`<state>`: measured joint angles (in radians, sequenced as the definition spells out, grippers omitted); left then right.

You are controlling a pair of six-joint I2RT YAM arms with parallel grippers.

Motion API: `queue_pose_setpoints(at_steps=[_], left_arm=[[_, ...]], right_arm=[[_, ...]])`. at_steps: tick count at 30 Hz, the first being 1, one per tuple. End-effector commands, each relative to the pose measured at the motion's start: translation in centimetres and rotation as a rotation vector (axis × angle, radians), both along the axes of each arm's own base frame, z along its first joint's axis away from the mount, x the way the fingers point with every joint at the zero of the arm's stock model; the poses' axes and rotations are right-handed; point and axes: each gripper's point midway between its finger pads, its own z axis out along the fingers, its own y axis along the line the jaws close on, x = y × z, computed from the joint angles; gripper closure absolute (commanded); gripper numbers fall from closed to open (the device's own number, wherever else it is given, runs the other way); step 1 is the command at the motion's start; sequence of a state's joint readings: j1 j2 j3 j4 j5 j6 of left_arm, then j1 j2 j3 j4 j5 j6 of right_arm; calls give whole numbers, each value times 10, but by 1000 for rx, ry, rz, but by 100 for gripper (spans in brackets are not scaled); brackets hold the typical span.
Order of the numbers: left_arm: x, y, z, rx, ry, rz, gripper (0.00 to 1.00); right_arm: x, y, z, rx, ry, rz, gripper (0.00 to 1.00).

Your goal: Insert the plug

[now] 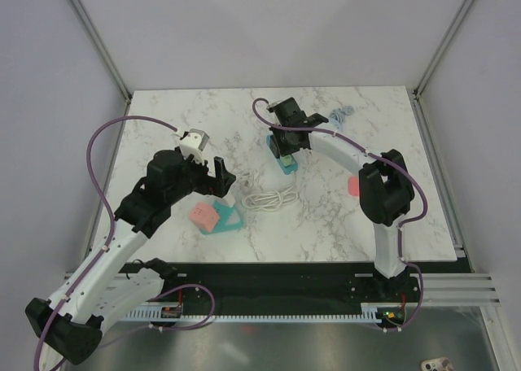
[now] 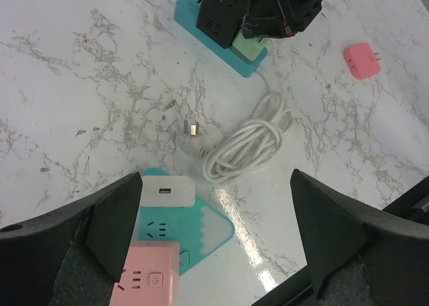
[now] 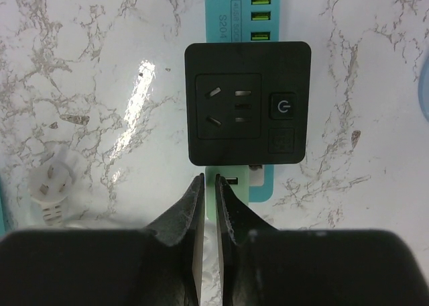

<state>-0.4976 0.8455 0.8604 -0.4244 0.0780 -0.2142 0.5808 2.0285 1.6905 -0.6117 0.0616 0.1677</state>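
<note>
Right tool [image 3: 209, 205] pinched together, empty, just below the black socket cube [image 3: 248, 103]; left tool [image 2: 218, 205] gapes wide. White plug [image 2: 192, 130] lies mid-frame on the counter [image 2: 80, 84]; its coiled cable [image 2: 248, 145] may tug it askew at insertion.

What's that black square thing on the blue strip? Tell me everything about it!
The black box is square with rounded corners, matte plastic by its look. Its face has socket slots, a square power button and a small square mark. It sits flat on the teal strip, beside three green ports. The shut right pincer hovers at one edge; touching or not, I cannot tell.
</note>
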Motion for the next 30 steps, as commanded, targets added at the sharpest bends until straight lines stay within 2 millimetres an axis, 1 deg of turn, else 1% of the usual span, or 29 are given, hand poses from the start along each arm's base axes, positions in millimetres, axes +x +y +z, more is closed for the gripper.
queue_pose_setpoints(at_steps=[1,2,3,4,5,6,7,8,10,11,13,14,15,16,17,18,19,20,21,22,23,25,28,29,30], left_arm=[[5,6,9,28,-64,9,2],[6,6,7,30,-60,10,2],[5,6,8,30,-61,11,2],[5,5,8,29,-61,8,2],[5,6,8,30,-61,11,2],[5,6,8,30,-62,12,2],[6,7,9,29,-64,13,2],[6,7,7,32,-62,16,2],[6,8,8,32,-64,19,2],[6,8,8,32,-64,19,2],[5,7,8,31,-64,16,2],[6,8,8,31,-65,19,2],[6,8,9,31,-67,19,2],[6,8,8,32,-66,21,2],[6,8,8,33,-64,21,2],[6,8,9,32,-68,22,2],[6,8,8,32,-68,23,2],[6,9,9,33,-68,25,2],[6,9,8,34,-67,26,2],[7,9,8,35,-67,28,2],[6,9,7,36,-65,27,2],[7,9,6,39,-63,27,2],[8,9,6,39,-63,28,2],[8,8,6,40,-60,27,2],[8,8,5,42,-59,25,2]], right_arm=[[3,3,11,-3,-24,2,83],[5,4,16,6,-31,1,83],[7,5,28,24,-50,1,82],[8,6,34,37,-58,4,81],[6,9,40,59,-55,14,77],[5,11,50,87,-62,15,73],[6,7,55,109,-60,1,71],[4,9,66,153,-57,15,67],[5,3,75,181,-62,-6,65],[5,1,82,198,-70,-7,60],[12,-10,84,218,-74,-47,52],[16,-16,86,228,-79,-73,43],[23,-33,81,219,-77,-122,40],[30,-41,78,232,-81,-161,32],[36,-51,69,222,-75,-198,26],[47,-72,64,207,-89,-261,23],[55,-80,61,212,-95,-291,18],[62,-91,46,188,-81,-335,7],[72,-106,46,184,-91,-379,2],[80,-117,43,163,-104,-416,2],[86,-123,34,151,-100,-437,2],[103,-142,36,134,-142,-503,2],[122,-160,31,109,-173,-562,2],[130,-161,28,102,-181,-566,2],[134,-166,25,85,-186,-572,2]])
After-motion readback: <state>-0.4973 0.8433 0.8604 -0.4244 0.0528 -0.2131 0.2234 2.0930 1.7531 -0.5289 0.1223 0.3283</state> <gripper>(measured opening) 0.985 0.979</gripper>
